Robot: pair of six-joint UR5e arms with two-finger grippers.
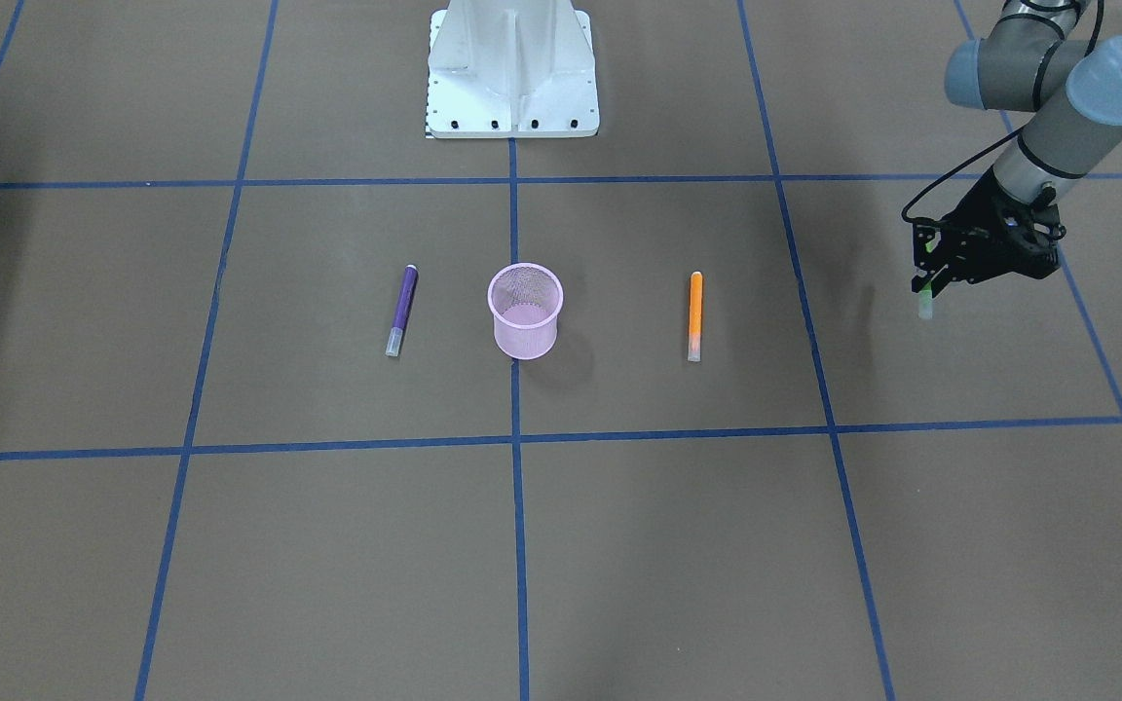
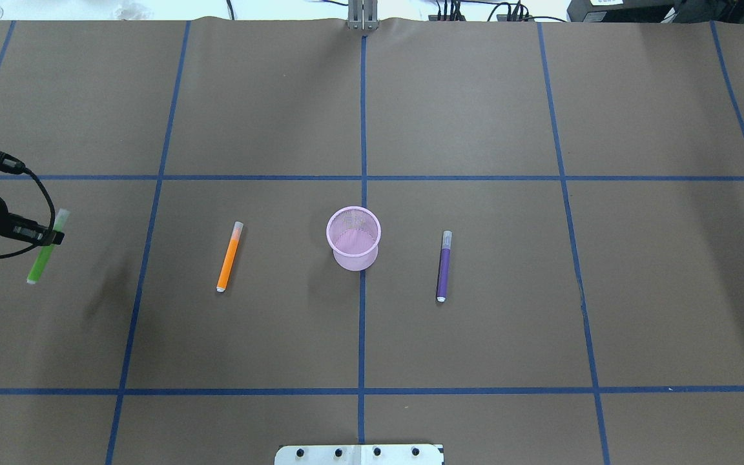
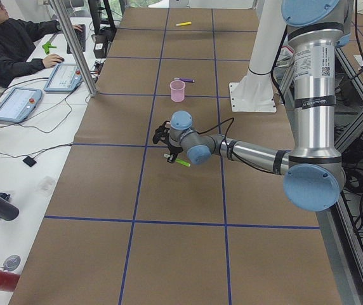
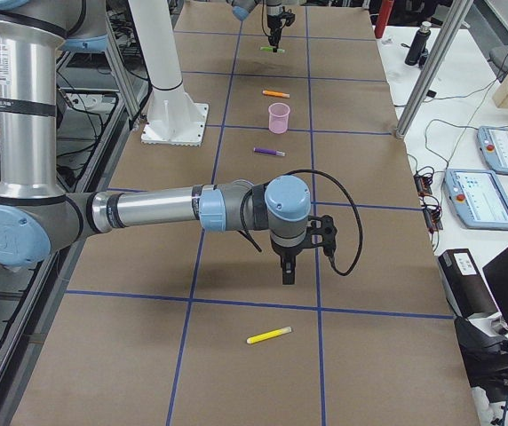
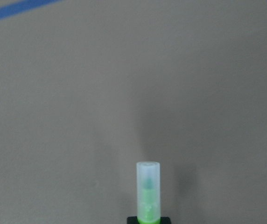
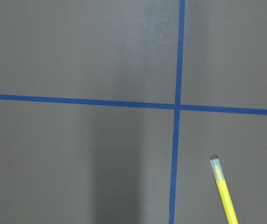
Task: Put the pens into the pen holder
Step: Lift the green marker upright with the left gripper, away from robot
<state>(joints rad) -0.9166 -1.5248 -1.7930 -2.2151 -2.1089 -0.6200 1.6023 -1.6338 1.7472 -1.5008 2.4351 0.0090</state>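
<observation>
The left gripper (image 2: pixel 51 236) grips the slim green translucent-capped pen (image 2: pixel 39 261) mid-body, lifted off the table, far at 9 o'clock of the upright pink wire-mesh pen holder (image 2: pixel 354 257), probably for tipping in; the orange marker pen (image 2: pixel 228 257) lies nearer at 9, the purple marker pen (image 2: pixel 444 265) at 3; whether the right gripper (image 4: pixel 288 273) is open I cannot tell

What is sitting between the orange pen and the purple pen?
The small pink wire-mesh pen holder cup stands upright between the slim orange pen and the slim purple pen, touching neither. The overhead view shows it best.
</observation>
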